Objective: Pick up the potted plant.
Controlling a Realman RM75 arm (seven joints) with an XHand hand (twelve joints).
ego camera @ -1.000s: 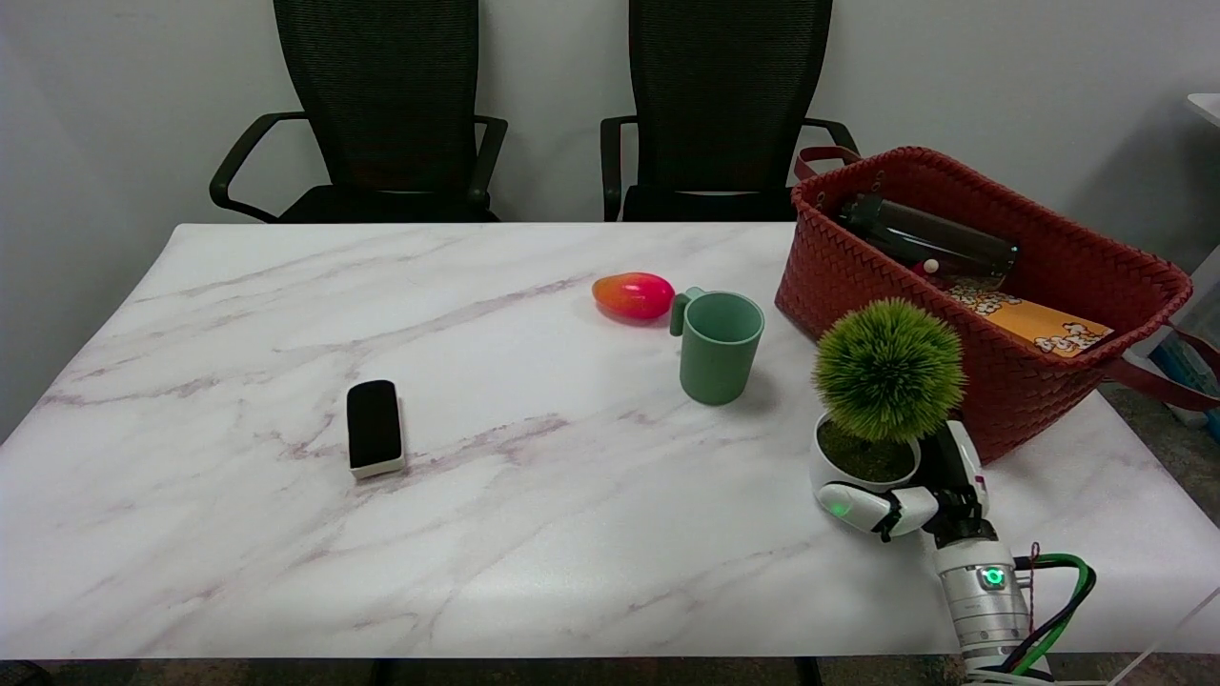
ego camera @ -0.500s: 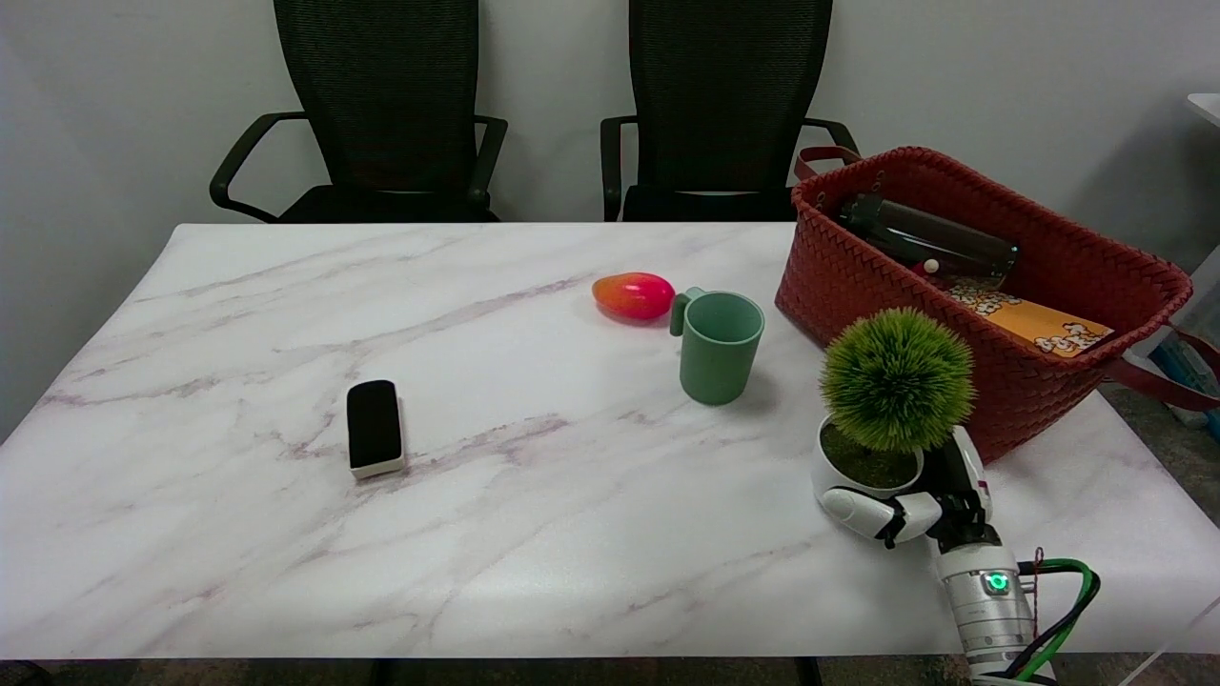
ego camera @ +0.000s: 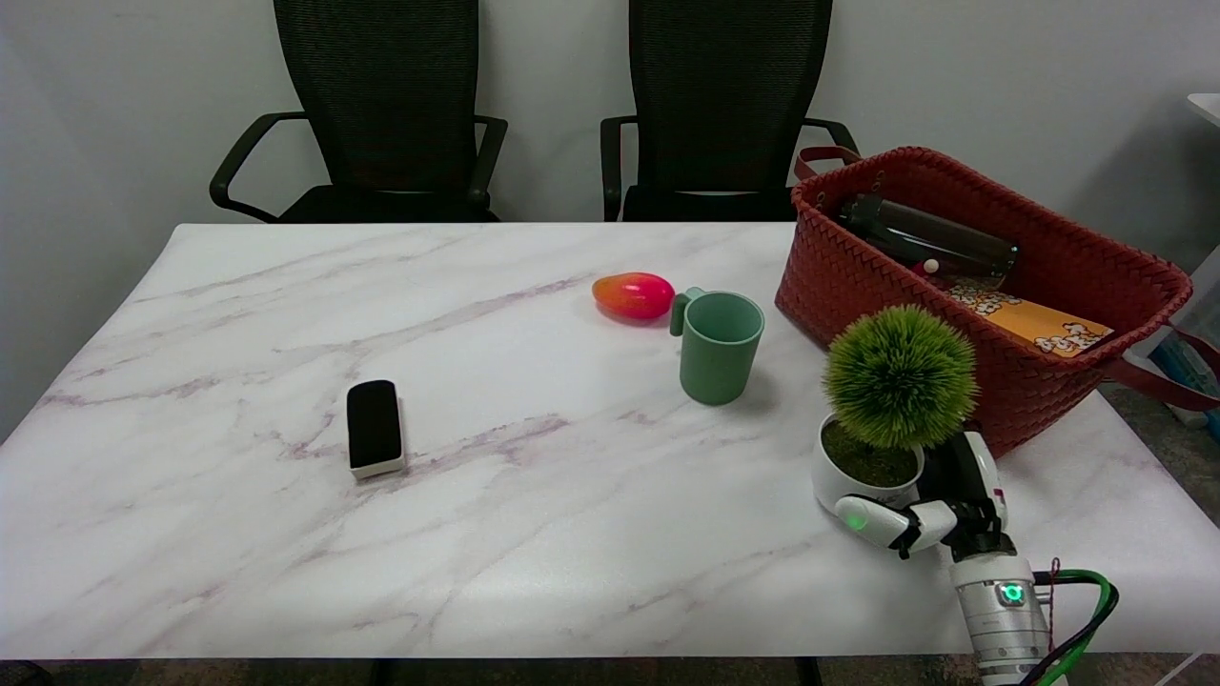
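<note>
The potted plant (ego camera: 863, 474), a round green tuft in a small white pot, stands on the marble table (ego camera: 534, 495) near its right front corner, just in front of the red basket. My right hand (ego camera: 939, 505) is wrapped around the pot from the right. Its thumb lies across the pot's lower front with a green light on it. The other fingers are visible at the pot's right side. The pot's base looks level with the tabletop.
A red woven basket (ego camera: 848, 276) holding a dark bottle and an orange box sits directly behind the plant. A green mug (ego camera: 720, 348) and a red-orange mango (ego camera: 633, 294) are to the left. A black eraser (ego camera: 374, 427) lies mid-left. Two black chairs stand beyond the table.
My right hand and wrist have slid toward the lower right. The plant has shifted slightly right with them, and its tuft leans a little more toward the basket.
</note>
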